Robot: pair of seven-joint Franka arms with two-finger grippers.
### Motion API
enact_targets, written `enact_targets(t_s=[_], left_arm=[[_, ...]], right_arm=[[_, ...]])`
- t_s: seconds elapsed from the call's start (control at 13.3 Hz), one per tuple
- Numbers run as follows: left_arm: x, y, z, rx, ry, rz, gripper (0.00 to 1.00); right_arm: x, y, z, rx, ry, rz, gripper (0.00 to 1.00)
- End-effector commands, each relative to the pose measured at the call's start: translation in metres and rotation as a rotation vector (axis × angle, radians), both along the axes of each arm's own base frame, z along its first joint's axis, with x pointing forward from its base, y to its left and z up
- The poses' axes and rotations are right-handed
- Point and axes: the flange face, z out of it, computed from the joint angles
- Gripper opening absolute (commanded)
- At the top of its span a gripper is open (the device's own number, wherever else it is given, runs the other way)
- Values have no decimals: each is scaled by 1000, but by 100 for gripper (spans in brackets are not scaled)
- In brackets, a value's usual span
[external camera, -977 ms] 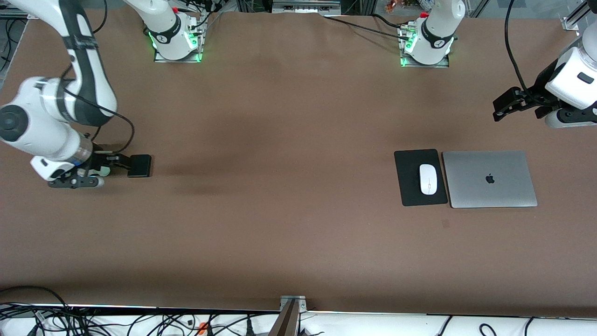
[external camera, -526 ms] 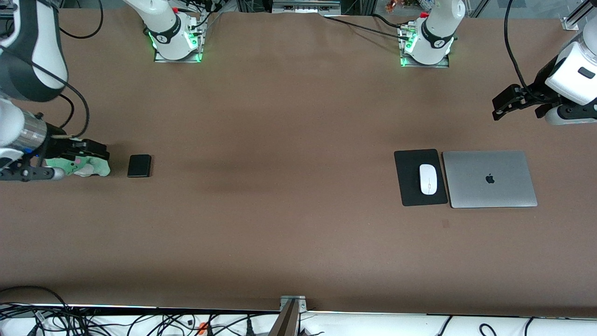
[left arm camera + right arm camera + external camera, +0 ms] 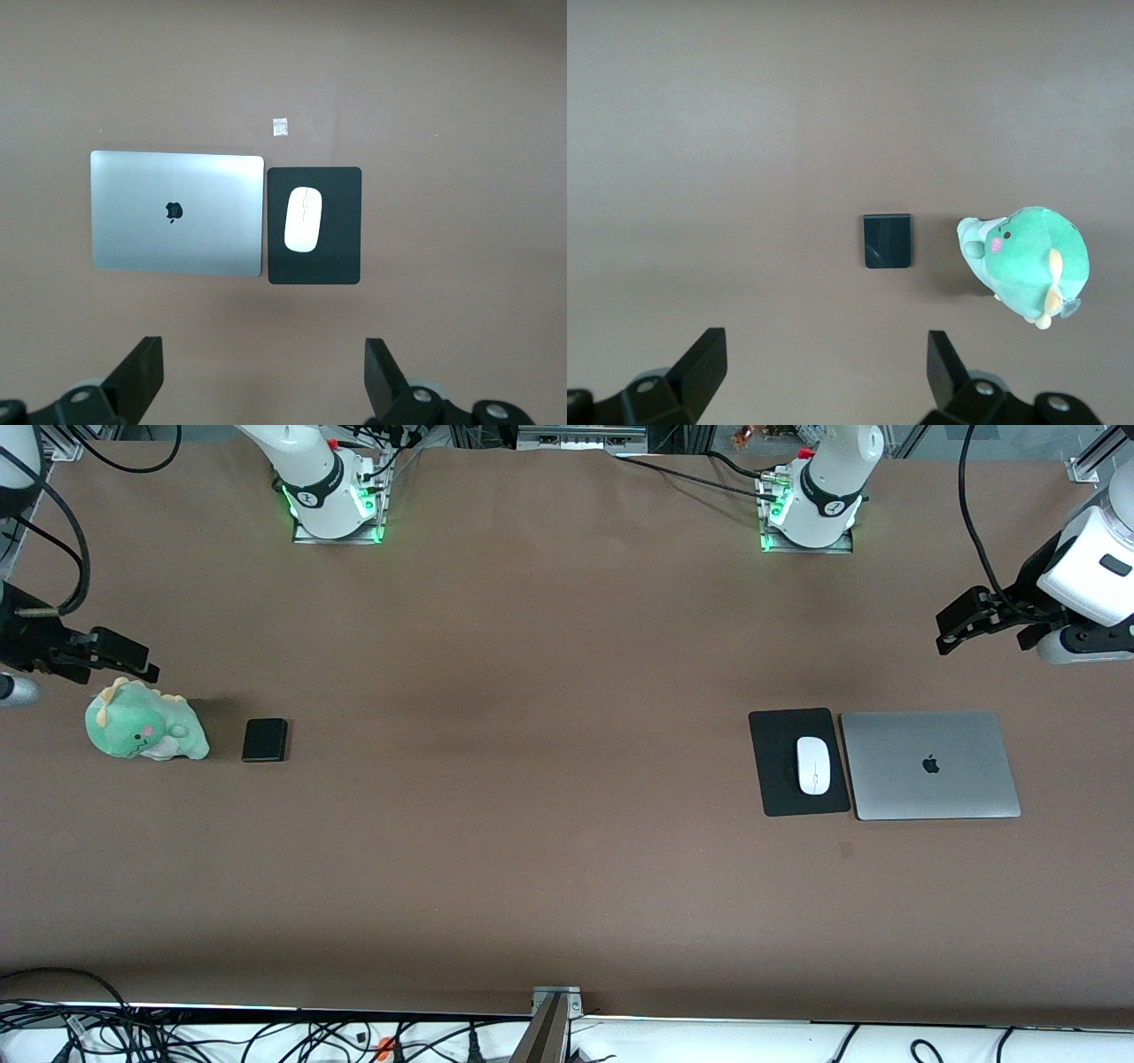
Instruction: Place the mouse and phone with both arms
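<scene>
The right gripper (image 3: 124, 657) hangs in the air at the right arm's end of the table, above bare brown tabletop (image 3: 532, 735) next to a green plush dinosaur (image 3: 144, 731). Its jaws stand wide apart and hold nothing; in the right wrist view both black fingers (image 3: 700, 363) frame open table, with the toy and the phone lying well clear of them. The phone (image 3: 265, 740), a small black slab, lies flat on the table just beside the plush dinosaur, on the side toward the table's middle, apart from it and untouched.

The left gripper (image 3: 961, 622) hangs above the table at the left arm's end, over bare surface farther from the front camera than the laptop. It too is spread open and empty; the left wrist view shows its two fingers (image 3: 142, 372) wide apart with nothing between them.

The mouse (image 3: 813, 765) rests on a black mouse pad (image 3: 780, 779), about at the pad's middle, its long side running along the pad's length. A closed silver laptop (image 3: 930, 765) lies flat just beside the pad, on the side toward the left arm's end, their edges nearly touching. A small pale scrap (image 3: 281, 127) sits on the table near the pad, nearer the front camera
</scene>
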Motion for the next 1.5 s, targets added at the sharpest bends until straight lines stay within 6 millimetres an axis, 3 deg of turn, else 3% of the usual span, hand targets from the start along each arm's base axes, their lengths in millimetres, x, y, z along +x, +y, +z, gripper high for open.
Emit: enact_targets(t_s=[0.0,0.23,1.43], left_arm=[[3,2,5,-1,1,-8,100],[3,2,6,-1,1,-8,100],[3,-1,6,-5,1,-11,100]], right_arm=[[-8,13,18,-35,-14,-13,100],[-19,23,39,-53,-53,-29,100],[-9,21,34,-99,-80,-23,100]])
